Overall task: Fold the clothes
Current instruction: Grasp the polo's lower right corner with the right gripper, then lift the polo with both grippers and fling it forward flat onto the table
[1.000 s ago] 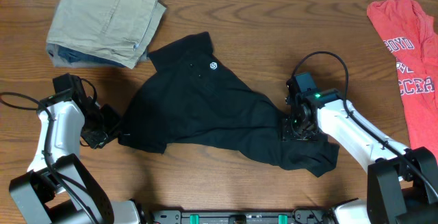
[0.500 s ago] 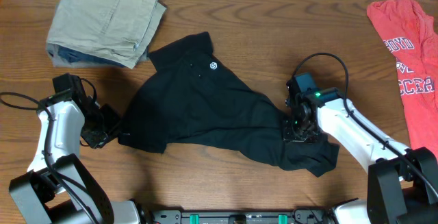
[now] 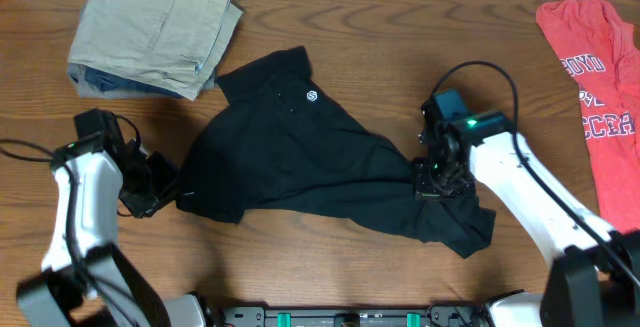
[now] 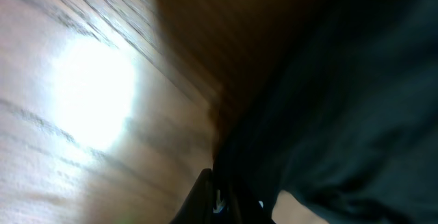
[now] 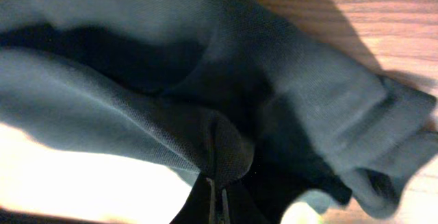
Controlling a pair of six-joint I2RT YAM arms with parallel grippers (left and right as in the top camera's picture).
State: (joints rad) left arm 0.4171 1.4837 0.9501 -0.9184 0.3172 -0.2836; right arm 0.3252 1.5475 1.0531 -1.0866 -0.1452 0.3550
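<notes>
Centre of the worktop [image 3: 380,27], overhead view: black shirt [image 3: 300,157] lies spread but rumpled, running from upper left to lower right of the frame.
- Collar end points to the upper left; small white logo [image 3: 312,96] faces up on the chest.
- Fabric is soft and matte, with shallow creases across the body. The lower right end is bunched into thick folds.
- Left edge of the shirt ends in a short flap low on the left.

Left pincer [image 3: 172,197]: jaws fully closed, nipping the shirt's left edge. The wrist view shows dark cloth running into the tips, though it is blurred.

Right pincer [image 3: 430,185]: jaws fully closed on a raised ridge of cloth at the bunched right end. The wrist view shows the fold pinched between the tips.

Also on the worktop: folded khaki trousers [image 3: 150,32] at upper left, just beside the collar; red T-shirt [image 3: 595,77] at the right edge, well apart.
</notes>
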